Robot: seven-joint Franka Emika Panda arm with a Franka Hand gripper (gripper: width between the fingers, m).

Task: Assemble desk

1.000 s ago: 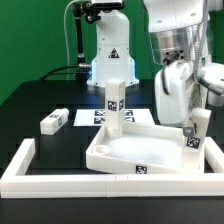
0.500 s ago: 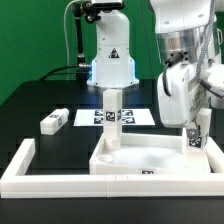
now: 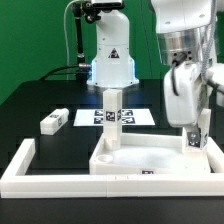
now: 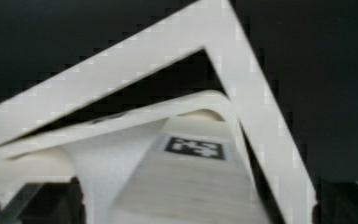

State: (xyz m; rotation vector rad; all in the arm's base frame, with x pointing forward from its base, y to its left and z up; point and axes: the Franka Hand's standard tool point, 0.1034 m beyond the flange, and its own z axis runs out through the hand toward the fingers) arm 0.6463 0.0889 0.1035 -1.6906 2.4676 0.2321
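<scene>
The white tabletop [image 3: 150, 158] lies rim-up inside the front fence. One white leg [image 3: 112, 115] stands upright at its far corner on the exterior view's left. My gripper [image 3: 192, 132] is open around a second tagged leg [image 3: 194, 144], upright at the tabletop's near corner on the exterior view's right. In the wrist view this leg [image 4: 167, 175] fills the space between my jaws, with white rim edges [image 4: 247, 90] beyond it. A third leg [image 3: 53, 122] lies loose on the black table at the exterior view's left. The fourth leg is partly in view at the tabletop's far corner on the exterior view's right.
The low white border fence [image 3: 20, 160] runs along the front and the exterior view's left side. The marker board [image 3: 88, 117] lies flat behind the upright leg. The arm's white base [image 3: 112, 55] stands at the back.
The tabletop has turned from a skewed pose to lie square along the fence. My gripper with its leg has shifted slightly toward the exterior view's right.
</scene>
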